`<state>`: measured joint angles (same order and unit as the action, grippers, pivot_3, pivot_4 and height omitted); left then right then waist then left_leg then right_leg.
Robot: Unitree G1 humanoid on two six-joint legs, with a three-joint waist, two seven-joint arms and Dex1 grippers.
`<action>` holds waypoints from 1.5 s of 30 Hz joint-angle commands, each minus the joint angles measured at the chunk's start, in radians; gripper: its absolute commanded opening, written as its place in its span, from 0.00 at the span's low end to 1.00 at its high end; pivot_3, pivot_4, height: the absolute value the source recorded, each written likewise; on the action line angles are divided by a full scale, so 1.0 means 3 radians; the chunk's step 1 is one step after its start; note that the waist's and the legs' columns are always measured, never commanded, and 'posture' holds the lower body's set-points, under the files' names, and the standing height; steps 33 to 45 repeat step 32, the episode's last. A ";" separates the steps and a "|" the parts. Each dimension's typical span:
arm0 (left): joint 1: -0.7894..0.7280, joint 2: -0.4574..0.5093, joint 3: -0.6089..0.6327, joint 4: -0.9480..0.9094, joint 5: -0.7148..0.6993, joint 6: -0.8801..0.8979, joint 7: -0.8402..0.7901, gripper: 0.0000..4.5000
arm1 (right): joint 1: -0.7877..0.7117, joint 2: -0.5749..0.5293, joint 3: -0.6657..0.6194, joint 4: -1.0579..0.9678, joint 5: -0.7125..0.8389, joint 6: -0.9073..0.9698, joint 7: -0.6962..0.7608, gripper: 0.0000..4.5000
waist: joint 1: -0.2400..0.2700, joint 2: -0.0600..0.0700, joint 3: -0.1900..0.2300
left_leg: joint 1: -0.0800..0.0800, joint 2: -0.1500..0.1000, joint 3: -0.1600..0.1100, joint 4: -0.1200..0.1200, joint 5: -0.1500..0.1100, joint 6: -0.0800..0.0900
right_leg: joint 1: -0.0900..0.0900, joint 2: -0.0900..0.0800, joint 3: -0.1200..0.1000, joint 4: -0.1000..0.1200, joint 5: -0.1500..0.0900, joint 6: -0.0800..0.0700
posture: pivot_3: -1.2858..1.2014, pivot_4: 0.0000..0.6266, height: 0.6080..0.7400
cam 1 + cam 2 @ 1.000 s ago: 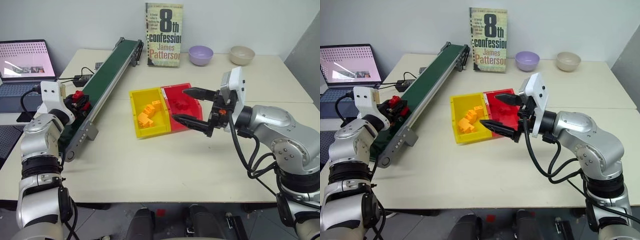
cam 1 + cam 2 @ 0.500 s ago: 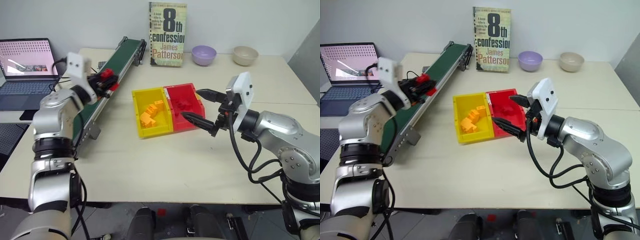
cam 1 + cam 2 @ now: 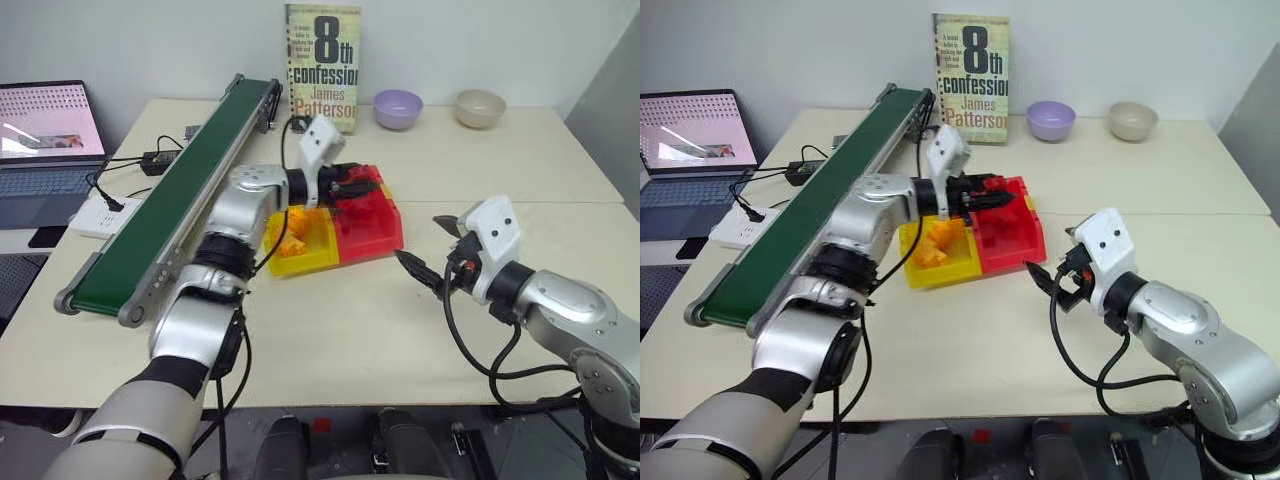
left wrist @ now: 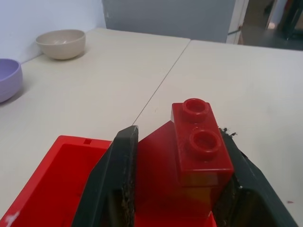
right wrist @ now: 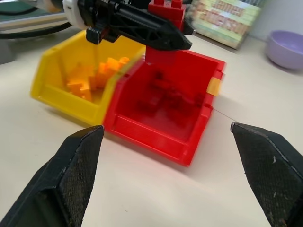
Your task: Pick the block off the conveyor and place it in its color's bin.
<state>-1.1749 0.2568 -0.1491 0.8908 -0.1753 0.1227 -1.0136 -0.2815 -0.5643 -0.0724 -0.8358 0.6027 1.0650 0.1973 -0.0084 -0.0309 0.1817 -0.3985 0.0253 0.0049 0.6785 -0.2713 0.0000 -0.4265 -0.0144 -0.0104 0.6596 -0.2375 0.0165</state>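
You are carrying the red block [image 4: 202,144], clamped in the left end effector [image 3: 352,186], over the red bin [image 3: 385,227], clear of the conveyor [image 3: 170,210]. The right end effector [image 3: 428,248] is waiting nearby, spread wide and empty. Your next move: lower slightly, then release.

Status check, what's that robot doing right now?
Left gripper shut on red block, over red bin. Right gripper open, beside bin. Nothing blocking.

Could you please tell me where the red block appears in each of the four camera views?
Left eye: block in the left gripper, above the red bin.
Right eye: the same, mid-frame.
Left wrist: large, between its fingers.
Right wrist: top centre, over the bin.
Shared landmark: the red bin.
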 commanded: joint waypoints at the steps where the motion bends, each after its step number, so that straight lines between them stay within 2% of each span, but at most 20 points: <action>1: -0.0217 -0.0042 0.0000 0.0441 0.0210 -0.0444 -0.0002 0.42 | -0.0015 0.0058 -0.0155 -0.0244 -0.0012 0.0098 -0.0174 1.00 | 0.0001 0.0000 0.0000 | 0.0000 0.0001 0.0000 0.0000 0.0000 0.0000 | 0.0000 0.0002 0.0000 0.0000 0.0000 0.0000 | 0.52 0.24 1.00; 2: -0.0248 -0.0050 0.0021 0.0541 0.0236 -0.0492 -0.0006 0.49 | -0.0015 0.0068 -0.0178 -0.0266 -0.0010 0.0128 -0.0200 1.00 | 0.0003 0.0000 0.0000 | -0.0001 0.0003 0.0000 0.0000 0.0000 0.0000 | 0.0000 0.0004 -0.0001 0.0000 -0.0001 0.0002 | 0.52 0.24 1.00; 10: -0.0388 -0.0062 0.0195 0.0877 0.0298 -0.0681 -0.0002 0.85 | -0.0057 0.0065 -0.0288 -0.0297 0.0032 0.0247 -0.0230 1.00 | 0.0012 0.0000 0.0000 | -0.0004 0.0004 -0.0003 0.0000 0.0000 0.0000 | 0.0000 0.0006 -0.0002 -0.0001 -0.0001 0.0002 | 0.52 0.24 1.00; 13: -0.0452 0.0064 0.0310 0.0868 0.0265 -0.0618 -0.0030 0.99 | -0.0142 0.0004 -0.0279 -0.0202 0.0039 0.0215 -0.0140 1.00 | 0.0014 0.0000 0.0000 | -0.0005 0.0003 -0.0002 0.0000 0.0000 0.0000 | 0.0000 0.0005 -0.0002 -0.0002 -0.0002 0.0003 | 0.52 0.24 1.00; 19: -0.0233 0.0589 0.0344 0.0545 0.0303 -0.0377 -0.0414 0.99 | -0.0357 -0.0263 -0.0201 0.0141 0.0018 -0.0020 0.0302 1.00 | -0.0036 0.0001 0.0000 | 0.0002 0.0006 -0.0003 -0.0002 0.0000 0.0000 | -0.0001 0.0008 -0.0002 0.0002 -0.0001 0.0001 | 0.52 0.24 1.00; 23: 0.0270 0.1106 0.0360 -0.0451 0.0191 0.0173 -0.0757 0.99 | -0.0545 -0.0502 -0.0141 0.0498 0.0021 -0.0303 0.0789 1.00 | -0.0067 0.0002 0.0001 | 0.0003 0.0010 -0.0007 -0.0004 0.0000 0.0000 | -0.0001 0.0009 0.0000 0.0004 0.0002 -0.0006 | 0.52 0.24 1.00; 25: 0.0484 0.1253 0.0410 -0.0893 0.0117 0.0459 -0.0755 0.99 | -0.0578 -0.0578 -0.0119 0.0626 0.0026 -0.0428 0.0986 1.00 | -0.0067 0.0001 0.0001 | 0.0002 0.0014 -0.0010 -0.0005 0.0000 0.0000 | -0.0001 0.0010 0.0001 0.0005 0.0004 -0.0010 | 0.52 0.24 1.00; 29: 0.1277 0.1700 0.0664 -0.2114 -0.0132 0.1158 -0.0714 0.99 | -0.0658 -0.0691 -0.0031 0.0957 0.0087 -0.0646 0.1483 1.00 | -0.0061 0.0002 0.0001 | 0.0000 0.0016 -0.0012 -0.0005 0.0000 0.0000 | -0.0004 0.0007 0.0004 0.0006 0.0004 -0.0011 | 0.52 0.24 1.00; 32: 0.1553 0.1780 0.0744 -0.2562 -0.0239 0.1388 -0.0578 0.99 | -0.0651 -0.0743 0.0018 0.1078 0.0006 -0.0796 0.1641 1.00 | -0.0061 0.0003 0.0002 | 0.0002 0.0018 -0.0015 -0.0005 0.0000 0.0000 | -0.0002 -0.0007 0.0003 0.0008 0.0003 -0.0009 | 0.52 0.24 1.00; 45: 0.1553 0.1780 0.0744 -0.2562 -0.0239 0.1388 -0.0578 0.99 | -0.0651 -0.0743 0.0018 0.1078 0.0006 -0.0796 0.1641 1.00 | -0.0061 0.0003 0.0002 | 0.0002 0.0018 -0.0015 -0.0005 0.0000 0.0000 | -0.0002 -0.0007 0.0003 0.0008 0.0003 -0.0009 | 0.52 0.24 1.00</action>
